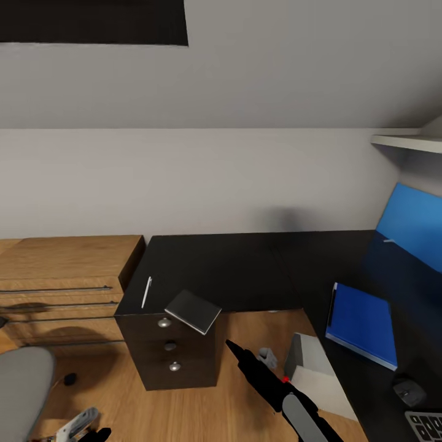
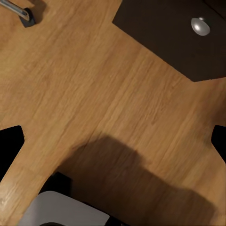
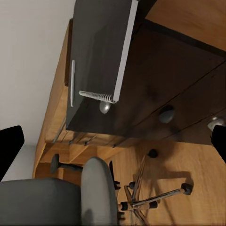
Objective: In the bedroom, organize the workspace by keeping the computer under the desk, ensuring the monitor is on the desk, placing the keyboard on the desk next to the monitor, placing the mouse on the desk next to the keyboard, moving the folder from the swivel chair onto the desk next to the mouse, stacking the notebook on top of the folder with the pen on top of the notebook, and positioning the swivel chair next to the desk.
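Note:
The dark notebook (image 1: 193, 311) (image 3: 101, 42) lies on the desk (image 1: 245, 270), overhanging the front edge above the drawers. The white pen (image 1: 146, 292) (image 3: 72, 82) rests just left of it. My right gripper (image 1: 232, 347) (image 3: 113, 141) hangs open below and right of the notebook, apart from it. On the desk's right wing lie the blue folder (image 1: 362, 322), the mouse (image 1: 408, 390) and the keyboard (image 1: 426, 425). The grey computer (image 1: 316, 371) stands under the desk. The swivel chair (image 1: 21, 393) (image 3: 56, 197) is at the lower left. My left gripper (image 2: 113, 141) is open over the floor. The monitor is out of view.
A wooden dresser (image 1: 61, 276) with bar handles adjoins the desk's left end. A blue wall panel (image 1: 411, 221) and a white shelf (image 1: 408, 142) sit at the right. The drawer unit (image 1: 172, 362) (image 2: 179, 33) has round silver knobs. Wood floor lies between chair and drawers.

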Available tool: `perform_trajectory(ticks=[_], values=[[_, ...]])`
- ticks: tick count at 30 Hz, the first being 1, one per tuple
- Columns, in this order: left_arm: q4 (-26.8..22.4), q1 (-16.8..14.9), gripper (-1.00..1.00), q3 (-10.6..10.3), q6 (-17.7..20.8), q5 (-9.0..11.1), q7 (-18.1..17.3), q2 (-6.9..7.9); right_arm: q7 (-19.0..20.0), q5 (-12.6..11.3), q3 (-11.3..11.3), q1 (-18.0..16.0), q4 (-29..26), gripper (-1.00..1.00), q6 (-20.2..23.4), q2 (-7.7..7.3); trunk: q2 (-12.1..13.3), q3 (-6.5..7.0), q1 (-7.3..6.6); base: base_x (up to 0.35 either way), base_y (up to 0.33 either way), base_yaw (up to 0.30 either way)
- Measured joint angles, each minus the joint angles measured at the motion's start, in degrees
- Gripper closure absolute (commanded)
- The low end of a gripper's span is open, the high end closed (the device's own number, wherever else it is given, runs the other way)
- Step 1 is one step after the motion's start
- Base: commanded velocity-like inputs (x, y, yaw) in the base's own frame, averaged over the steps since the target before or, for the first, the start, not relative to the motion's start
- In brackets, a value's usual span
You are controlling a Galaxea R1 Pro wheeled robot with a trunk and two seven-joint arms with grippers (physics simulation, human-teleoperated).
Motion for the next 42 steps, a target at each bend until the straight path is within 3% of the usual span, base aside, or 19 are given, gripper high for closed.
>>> perform_trajectory(ticks=[4, 13, 17, 27, 30, 35, 42], values=[[0.03, 0.0, -1.0, 0.14, -0.02, 0.11, 0.25, 0.1, 0.0, 0.01, -0.04, 0.02, 3.02, -1.0, -0.97, -0.07, 0.0, 0.0, 0.0, 0.0, 0.0, 0.121], [0.04, 0.0, -1.0, 0.22, -0.08, 0.24, 0.26, 0.03, 0.1, -0.01, -0.2, 0.02, 3.53, -1.0, -2.92, -0.31, 0.0, 0.0, 0.0, 0.0, 0.0, 0.013], [0.02, 0.0, -1.0, 0.18, -0.44, 0.17, 0.12, 0.0, 0.37, -0.12, -0.19, 0.02, 3.54, -1.0, -2.93, -0.83, -1.59, -0.71, 0.87, 0.0, 0.0, 0.0], [-0.1, 0.0, -1.0, 0.18, -0.84, 0.07, 0.07, -0.06, -0.76, 0.19, -0.15, -0.34, 4.92, -1.0, -4.63, -0.51, -5.6, -2.51, 3.07, 0.0, 0.0, 0.0], [-0.12, 0.0, -1.0, 0.18, -0.86, 0.07, 0.07, -0.04, -3.43, 0.18, -0.15, -1.82, 5.04, -1.0, -5.06, -0.17, -6.81, -3.05, 3.73, 0.0, 0.0, 0.0], [-0.19, -0.01, -1.0, 0.18, -0.87, 0.04, 0.06, -0.08, -10.88, -0.11, -0.14, -7.29, 5.22, -1.0, -5.1, 1.02, -8.81, -3.94, 4.83, 0.0, 0.0, 0.0], [-0.22, 0.0, -1.0, 0.18, -0.87, -0.01, 0.07, -0.08, -13.84, -0.46, -0.14, -10.16, 5.29, -1.0, -4.76, 1.48, -11.62, -5.2, 6.37, 0.0, 0.0, 0.0]])
